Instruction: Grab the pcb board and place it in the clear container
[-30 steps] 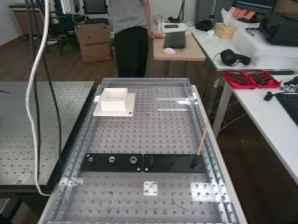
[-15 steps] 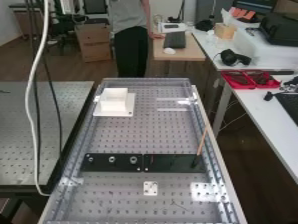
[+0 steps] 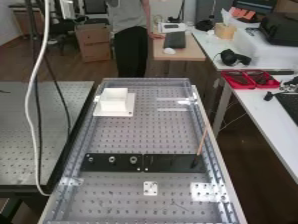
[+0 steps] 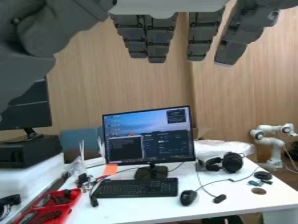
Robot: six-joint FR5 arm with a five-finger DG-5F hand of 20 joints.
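In the wrist view my hand has its fingers straight and spread, with nothing held in them; the dark thumb side is at the left. It points out toward a desk, away from the bench. No pcb board can be told for certain in the high view. Near the bench's far right corner lie pale, see-through edges, perhaps of the clear container. A small white square plate with holes rests on the near part of the bench.
The perforated bench holds a white box on a white base, two dark plates across it and a thin brown stick. Cables hang at the left. A monitor and keyboard stand on the white desk.
The white arm part at the high view's upper left edge has shifted slightly, and the dark cable hanging there has swung to the right. Things on the bench stay where they were.
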